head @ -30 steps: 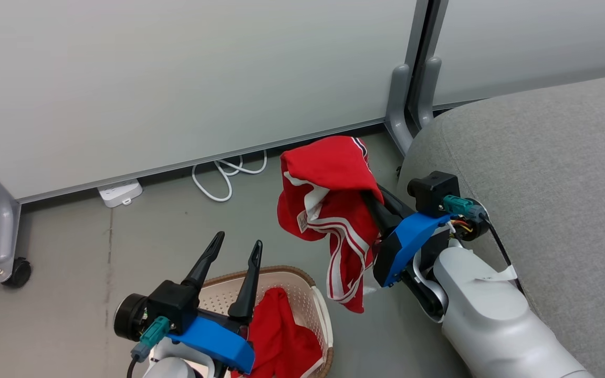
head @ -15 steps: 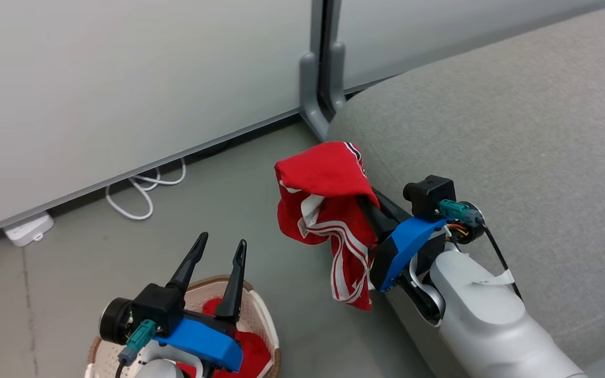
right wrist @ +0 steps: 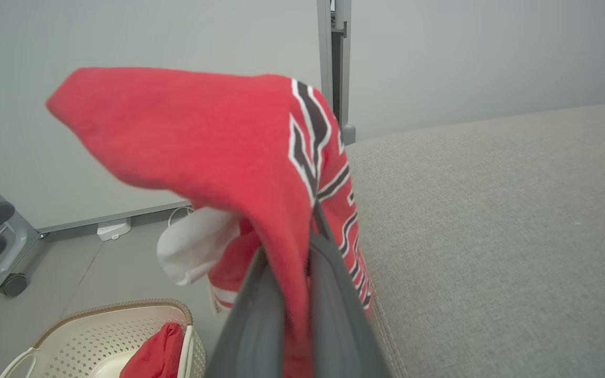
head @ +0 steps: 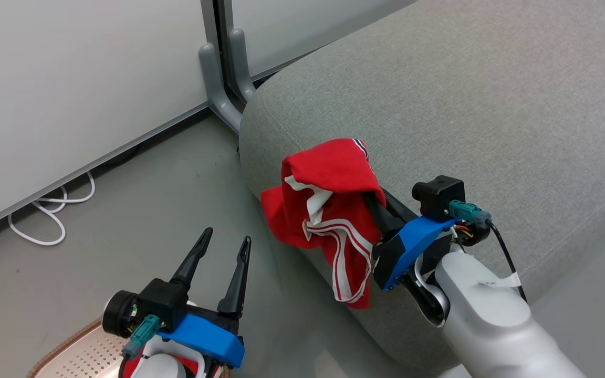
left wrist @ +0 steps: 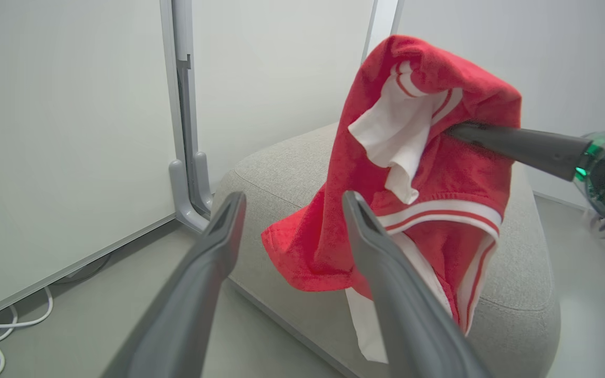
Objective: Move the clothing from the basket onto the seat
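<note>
Clothing (head: 329,173) nearer seat (head: 491,105), lettering (right wrist: 315,142) in right wrist view

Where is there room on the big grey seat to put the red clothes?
The seat is bare all over its top, from the rounded corner by the grey panel post across to the right. It is crowded only at the front edge, where the right gripper holds the red garment. The basket already has a red piece inside.

No text is legible. Dark lettering (right wrist: 305,142) outlined in white runs down the red clothing (right wrist: 202,131) at the centre of the right wrist frame, but folds break it up and no single letter or number can be made out.
</note>
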Available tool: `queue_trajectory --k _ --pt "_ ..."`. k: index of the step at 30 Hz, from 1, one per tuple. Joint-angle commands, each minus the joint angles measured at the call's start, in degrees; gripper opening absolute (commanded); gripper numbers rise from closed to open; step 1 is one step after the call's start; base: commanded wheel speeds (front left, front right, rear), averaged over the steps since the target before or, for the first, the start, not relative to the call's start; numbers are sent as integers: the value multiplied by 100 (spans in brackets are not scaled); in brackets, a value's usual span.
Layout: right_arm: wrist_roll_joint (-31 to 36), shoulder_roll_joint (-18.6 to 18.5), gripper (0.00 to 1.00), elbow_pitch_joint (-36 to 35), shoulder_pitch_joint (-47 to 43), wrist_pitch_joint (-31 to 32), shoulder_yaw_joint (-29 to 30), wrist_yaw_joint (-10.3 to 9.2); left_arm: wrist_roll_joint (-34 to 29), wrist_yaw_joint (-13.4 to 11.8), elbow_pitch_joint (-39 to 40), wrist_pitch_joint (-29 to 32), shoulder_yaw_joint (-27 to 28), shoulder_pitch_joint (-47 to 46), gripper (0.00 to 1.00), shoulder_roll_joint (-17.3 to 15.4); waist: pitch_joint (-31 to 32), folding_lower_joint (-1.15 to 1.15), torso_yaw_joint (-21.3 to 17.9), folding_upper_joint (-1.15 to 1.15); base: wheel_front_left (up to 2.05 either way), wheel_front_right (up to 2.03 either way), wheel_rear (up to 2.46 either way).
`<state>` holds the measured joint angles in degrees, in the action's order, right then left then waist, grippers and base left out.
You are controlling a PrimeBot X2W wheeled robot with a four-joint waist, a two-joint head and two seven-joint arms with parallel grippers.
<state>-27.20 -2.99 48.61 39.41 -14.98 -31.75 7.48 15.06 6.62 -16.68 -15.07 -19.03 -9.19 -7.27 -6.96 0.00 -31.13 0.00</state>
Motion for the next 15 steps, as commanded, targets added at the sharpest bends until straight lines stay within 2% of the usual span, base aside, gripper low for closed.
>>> queue_trajectory --k 1,7,11,15 --pt "47 16 0 -63 -74 -30 41 3 -31 37 -21 -15 31 -71 100 -32 -42 0 -30 0 0 0 0" --pt "119 13 0 -95 -109 -30 153 3 -66 57 -42 -16 74 -125 100 -28 -105 0 -31 0 0 0 0" --pt "-64 -22 0 -57 205 56 372 2 -134 66 41 -15 125 -161 100 -46 -290 0 28 0 0 0 0" --pt "-374 -452 0 56 896 227 1103 2 -249 79 153 -15 54 -374 100 -113 -750 0 288 0 0 0 0"
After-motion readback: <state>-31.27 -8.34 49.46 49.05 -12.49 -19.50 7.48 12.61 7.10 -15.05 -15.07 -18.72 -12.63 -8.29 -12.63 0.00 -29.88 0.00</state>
